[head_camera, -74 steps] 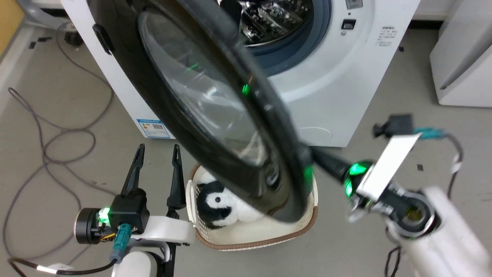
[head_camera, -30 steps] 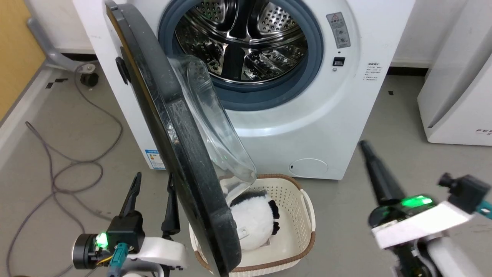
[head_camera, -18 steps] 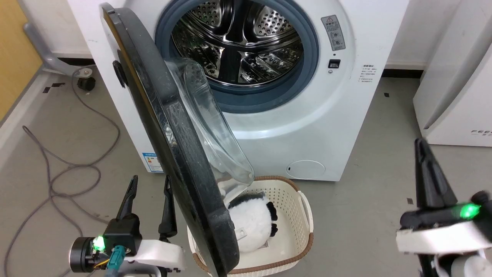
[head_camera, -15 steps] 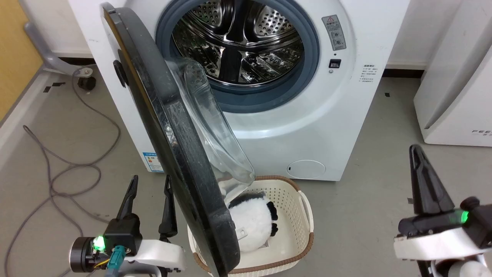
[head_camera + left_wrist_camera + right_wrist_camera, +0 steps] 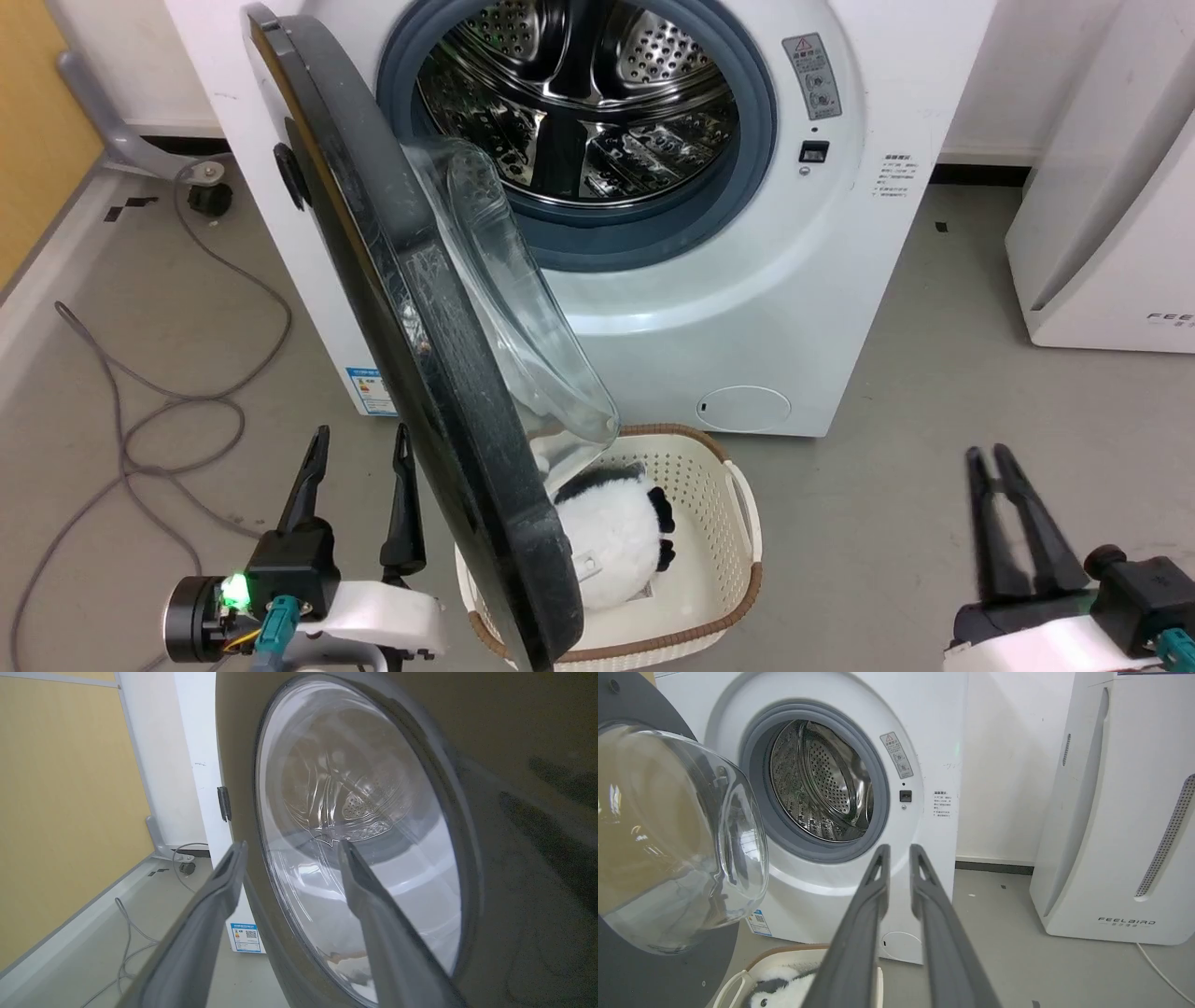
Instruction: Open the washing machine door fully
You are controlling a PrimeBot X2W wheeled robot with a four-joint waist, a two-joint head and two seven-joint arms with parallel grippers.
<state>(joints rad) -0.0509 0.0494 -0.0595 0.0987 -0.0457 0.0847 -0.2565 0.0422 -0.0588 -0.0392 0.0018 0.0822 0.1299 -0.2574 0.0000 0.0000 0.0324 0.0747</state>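
The washing machine [image 5: 794, 308] is a white front-loader with its steel drum [image 5: 588, 103] exposed. The washing machine door [image 5: 439, 373] hangs from its left hinge, swung out about edge-on to me, its clear glass bowl [image 5: 523, 345] bulging to the right. My left gripper [image 5: 362, 431] stands open at the lower left, just outside the door's outer face [image 5: 514, 812], with nothing between its fingers [image 5: 219, 896]. My right gripper [image 5: 989, 452] is at the lower right, well away from the door, fingers only slightly apart and empty. The right wrist view shows the right gripper [image 5: 899, 847] pointing at the machine's front [image 5: 934, 742].
A cream basket [image 5: 738, 504] holding a panda plush [image 5: 607, 532] sits on the floor under the door's lower edge. A white appliance [image 5: 1102, 205] stands at the right. Grey cables [image 5: 168, 411] loop over the floor at the left, beside a yellow wall [image 5: 37, 112].
My right gripper has drawn back from the door to the lower right, turned to point forward, and parted its fingers slightly. The door has swung wider. The left gripper has kept its place.
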